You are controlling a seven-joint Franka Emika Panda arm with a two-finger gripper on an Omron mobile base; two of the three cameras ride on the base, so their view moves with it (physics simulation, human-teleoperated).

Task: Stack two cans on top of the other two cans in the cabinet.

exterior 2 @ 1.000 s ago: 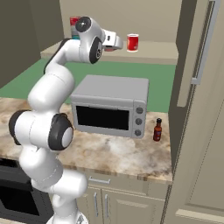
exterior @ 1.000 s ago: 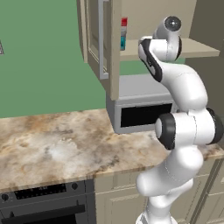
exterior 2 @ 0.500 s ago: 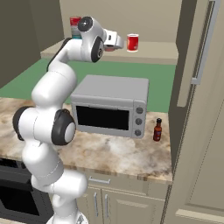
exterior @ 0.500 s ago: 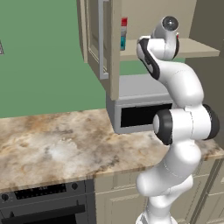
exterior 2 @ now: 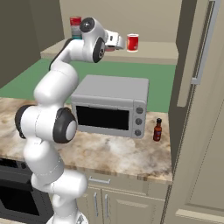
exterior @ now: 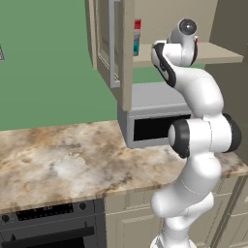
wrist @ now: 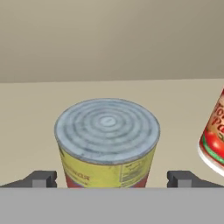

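1. Dark finger tips of the gripper (wrist: 112, 178) stand wide apart, one on each side of the orange-tan can (wrist: 107, 142), holding nothing yet.
2. That can stands upright on the cabinet shelf (wrist: 35, 103), its long axis vertical, its grey ribbed lid facing the camera. It sits centred between the jaws, straight ahead and close; by my reading, closing would catch it.
3. To the right in the hand view, near but apart, stands the bright red can (wrist: 214, 138), the likely base for stacking.
4. In the right base view, the red-and-grey can already rides on the teal can (exterior 2: 75, 27) at the shelf's far end.
5. Open shelf lies between; the shelf's front edge is near, and the microwave (exterior 2: 111, 105) sits below.
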